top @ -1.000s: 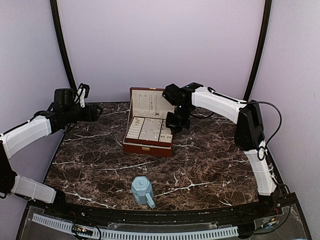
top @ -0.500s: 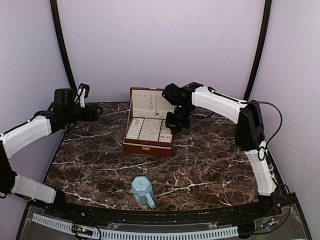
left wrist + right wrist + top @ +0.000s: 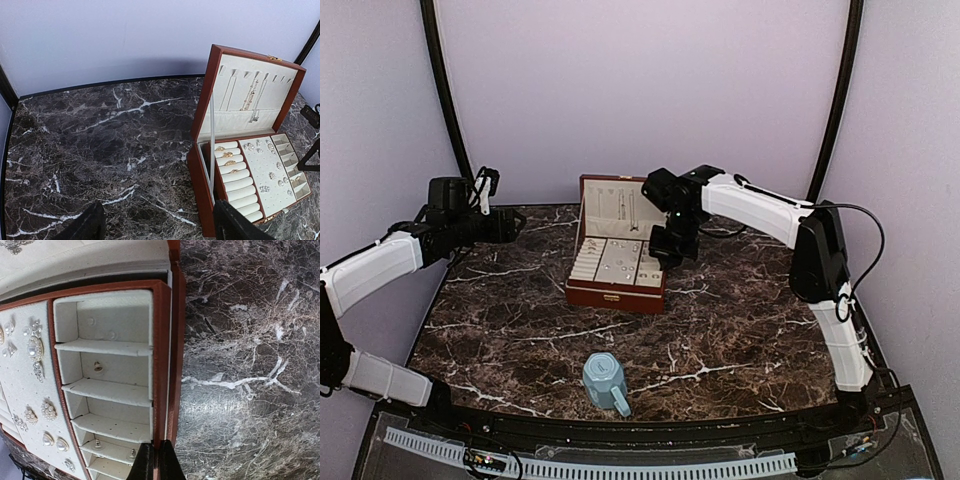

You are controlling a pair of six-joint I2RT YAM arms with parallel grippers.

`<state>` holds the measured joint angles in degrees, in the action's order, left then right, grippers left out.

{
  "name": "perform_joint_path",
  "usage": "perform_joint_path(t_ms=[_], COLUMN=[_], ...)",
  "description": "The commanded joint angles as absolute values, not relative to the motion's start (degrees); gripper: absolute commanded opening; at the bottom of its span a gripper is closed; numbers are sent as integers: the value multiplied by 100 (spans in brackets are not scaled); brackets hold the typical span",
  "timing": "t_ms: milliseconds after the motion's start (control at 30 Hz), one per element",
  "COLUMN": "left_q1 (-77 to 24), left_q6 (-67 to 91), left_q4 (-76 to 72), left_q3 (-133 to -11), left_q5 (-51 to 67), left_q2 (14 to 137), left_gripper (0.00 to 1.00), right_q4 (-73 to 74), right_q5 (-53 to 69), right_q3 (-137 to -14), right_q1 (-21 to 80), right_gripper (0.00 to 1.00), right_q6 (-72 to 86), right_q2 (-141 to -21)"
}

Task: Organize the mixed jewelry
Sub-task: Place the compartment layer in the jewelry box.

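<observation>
The mixed jewelry lies in an open brown box (image 3: 615, 296) at the back middle of the table. Gold rings (image 3: 227, 155) sit on its cream rolls. Small silvery studs (image 3: 265, 172) dot the middle pad, and chains (image 3: 250, 97) hang in the lid. More studs (image 3: 35, 347) and one tiny piece (image 3: 98, 367) show in the right wrist view. My right gripper (image 3: 672, 248) (image 3: 156, 463) is shut, its tips gripping the right wall of the box's jewelry tray. My left gripper (image 3: 510, 225) (image 3: 157, 222) hangs open above the table, left of the box.
A light-blue faceted mug (image 3: 607, 383) lies near the front edge in the middle. The box's lid (image 3: 618, 203) stands upright at the back. Dark marble tabletop (image 3: 500, 320) stretches between the box and the arm bases.
The right gripper has edged slightly to the left over the box's right side. The left arm has not moved.
</observation>
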<state>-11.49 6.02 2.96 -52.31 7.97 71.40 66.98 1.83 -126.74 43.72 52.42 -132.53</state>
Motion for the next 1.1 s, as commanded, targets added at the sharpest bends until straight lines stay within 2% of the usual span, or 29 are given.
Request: perform_joint_path(t_ms=[0, 1067], left_q1=[-1169, -1169], left_q6=[591, 623], left_q4=[246, 229], left_q3=[-5184, -5176], left_q5=[848, 886], left_q2=[7120, 7154], left_gripper=[77, 77], right_q4=[6491, 6434], right_q5=[206, -95], right_q3=[-12754, -12920], right_q1=[4447, 4495], right_gripper=[0, 0], right_q6=[5447, 5511], right_q2=[-13028, -13442])
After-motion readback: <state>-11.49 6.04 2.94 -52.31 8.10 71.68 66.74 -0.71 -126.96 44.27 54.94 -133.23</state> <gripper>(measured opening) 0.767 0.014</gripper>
